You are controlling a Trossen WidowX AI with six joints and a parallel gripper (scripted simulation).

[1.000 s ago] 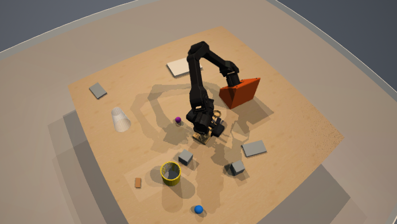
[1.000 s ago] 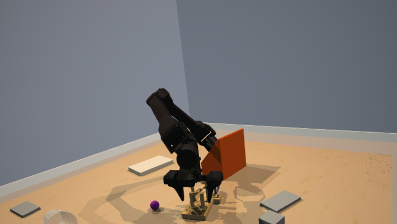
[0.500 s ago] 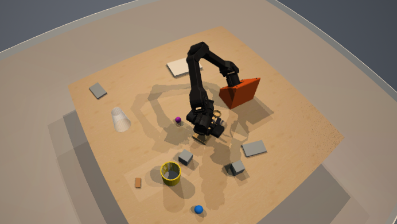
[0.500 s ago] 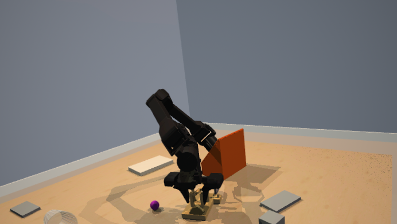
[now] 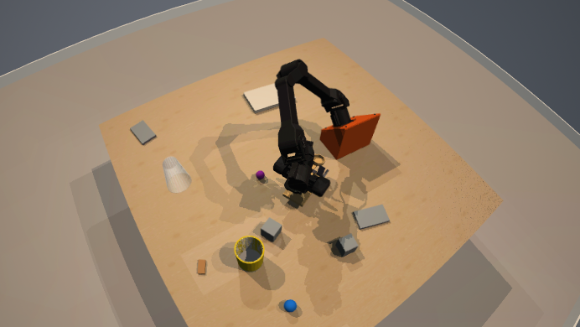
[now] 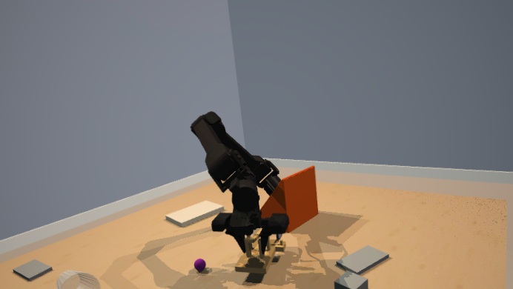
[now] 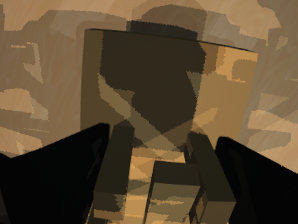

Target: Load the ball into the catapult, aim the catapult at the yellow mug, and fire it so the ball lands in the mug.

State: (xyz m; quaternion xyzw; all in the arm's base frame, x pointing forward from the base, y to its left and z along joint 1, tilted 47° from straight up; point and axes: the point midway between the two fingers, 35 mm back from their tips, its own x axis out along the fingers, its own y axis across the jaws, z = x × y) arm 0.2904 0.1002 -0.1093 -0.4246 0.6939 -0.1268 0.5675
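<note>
Grey slab (image 5: 142,132) (image 6: 32,269) flat at far left of table, top view; ribbed translucent cup (image 5: 177,178) (image 6: 78,281) near it, lying on its side. Next, small orange block (image 5: 201,267), then yellow mug (image 5: 250,265), upright, mouth up. Purple ball (image 5: 260,174) (image 6: 199,264) on the table beside the catapult, not loaded; cream slab (image 5: 261,98) (image 6: 194,213) farther back. Grey cube (image 5: 271,229) just beside mug; blue ball (image 5: 290,305) toward the front edge. Wooden catapult (image 5: 287,194) (image 6: 246,267) (image 7: 225,100) under the arm; gripper (image 5: 297,194) (image 6: 253,253) (image 7: 164,140) points down, jaws partly closed, gripping the catapult's upright frame between them. Rightward: second cube (image 5: 347,245) (image 6: 351,282), orange-red panelled stand (image 5: 356,136) (image 6: 302,200), right-hand slab (image 5: 371,216) (image 6: 363,258)
</note>
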